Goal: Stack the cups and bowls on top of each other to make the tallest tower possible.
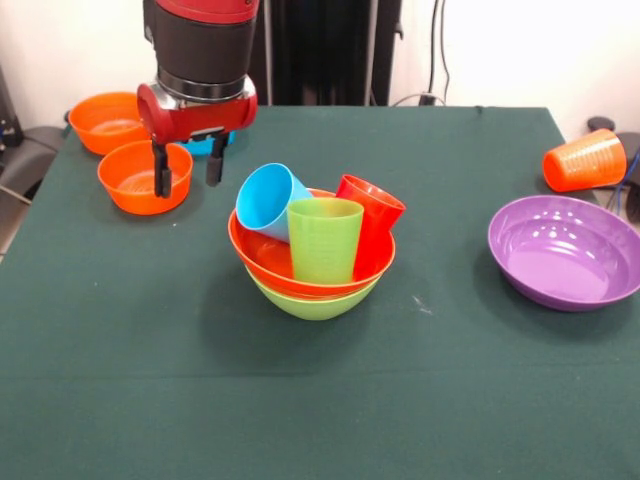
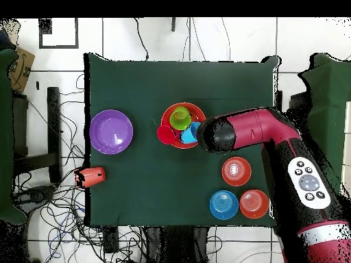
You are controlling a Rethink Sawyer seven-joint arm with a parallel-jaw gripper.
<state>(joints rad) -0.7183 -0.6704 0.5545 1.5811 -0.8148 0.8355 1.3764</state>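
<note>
The tower stands mid-table: a large lime green bowl holds an orange-red bowl. Three cups stand crowded inside it: light blue, lime green and red. My gripper hangs open and empty to the left of the tower. One finger is in front of a small orange bowl. In the overhead view the arm's wrist covers the fingers.
A large purple bowl sits at the right. An orange cup lies on its side near the table edge. A second small orange bowl and a blue bowl sit behind the gripper.
</note>
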